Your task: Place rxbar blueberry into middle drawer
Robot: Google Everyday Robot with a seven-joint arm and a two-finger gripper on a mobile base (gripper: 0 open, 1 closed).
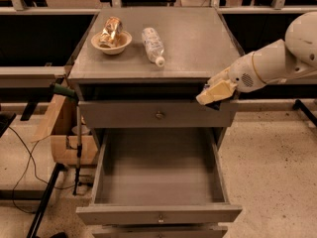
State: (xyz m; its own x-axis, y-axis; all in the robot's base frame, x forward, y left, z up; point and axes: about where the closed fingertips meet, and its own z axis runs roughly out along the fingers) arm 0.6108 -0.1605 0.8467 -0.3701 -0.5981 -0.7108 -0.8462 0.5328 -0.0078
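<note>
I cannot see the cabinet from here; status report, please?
Cream two-finger gripper at front corner of grey cabinet. Dark flat bar wrapper at its tip. Wide grey metal middle drawer open below, nothing in between.

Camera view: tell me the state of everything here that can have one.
middle drawer: pulled open, tray empty.
top drawer: shut.
bottle: lying on its side on the tabletop, cap on.
bowl: upright, holding the gold snack packet.
pincer: in the air by the tabletop's front right corner, outside the drawer.
rxbar blueberry: likely the dark sliver under the pincer; not in the drawer.
</note>
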